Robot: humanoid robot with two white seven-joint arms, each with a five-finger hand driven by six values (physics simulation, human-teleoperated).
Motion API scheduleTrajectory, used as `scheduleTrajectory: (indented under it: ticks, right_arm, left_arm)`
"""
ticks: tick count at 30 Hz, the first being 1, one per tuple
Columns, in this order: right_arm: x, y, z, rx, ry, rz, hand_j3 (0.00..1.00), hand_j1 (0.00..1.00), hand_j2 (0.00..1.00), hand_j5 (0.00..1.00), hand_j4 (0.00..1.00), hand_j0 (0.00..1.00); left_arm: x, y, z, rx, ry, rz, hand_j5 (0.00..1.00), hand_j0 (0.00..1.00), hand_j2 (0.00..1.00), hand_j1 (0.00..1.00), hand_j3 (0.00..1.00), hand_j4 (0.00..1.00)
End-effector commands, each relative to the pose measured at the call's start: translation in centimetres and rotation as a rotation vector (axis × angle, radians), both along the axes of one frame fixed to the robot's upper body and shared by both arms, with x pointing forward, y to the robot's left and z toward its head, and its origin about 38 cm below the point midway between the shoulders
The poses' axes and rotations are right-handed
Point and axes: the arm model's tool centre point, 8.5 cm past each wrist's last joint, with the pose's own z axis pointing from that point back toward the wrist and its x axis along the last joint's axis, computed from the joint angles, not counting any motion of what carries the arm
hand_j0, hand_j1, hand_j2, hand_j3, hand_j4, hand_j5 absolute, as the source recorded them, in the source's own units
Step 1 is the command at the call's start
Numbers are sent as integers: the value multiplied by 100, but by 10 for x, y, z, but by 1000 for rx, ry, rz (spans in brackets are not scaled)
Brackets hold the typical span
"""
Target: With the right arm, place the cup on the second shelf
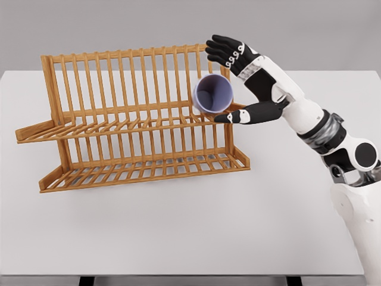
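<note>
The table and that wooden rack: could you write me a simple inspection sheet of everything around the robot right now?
Surface: white table, bare around the rack.
Job's things: purple cup, tilted with its opening facing the camera, at the right end of the wooden dish rack, level with its upper shelf.
Clutter: nothing seen.
Grippers: right robot hand open around the cup, fingers above it, thumb below; left robot hand not in view.
Cables: nothing seen.
Surroundings: plain grey backdrop; dark table legs at the bottom edge.
</note>
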Motion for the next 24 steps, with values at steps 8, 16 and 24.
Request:
scheduleTrajectory:
  ticks: [8, 16, 24]
  right_arm:
    - [-1, -49, 9, -51, -12, -91, 100, 100, 100, 100, 100, 100]
    - [-15, -114, 4, -89, 30, -210, 100, 100, 100, 100, 100, 100]
    - [-22, -132, -3, -128, 58, -245, 100, 100, 100, 100, 100, 100]
  left_arm:
    - [0, 0, 0, 0, 1, -1, 100, 100, 100, 100, 100, 100]
    - [0, 0, 0, 1, 2, -1, 100, 100, 100, 100, 100, 100]
    - [0, 0, 0, 1, 1, 0, 100, 100, 100, 100, 100, 100]
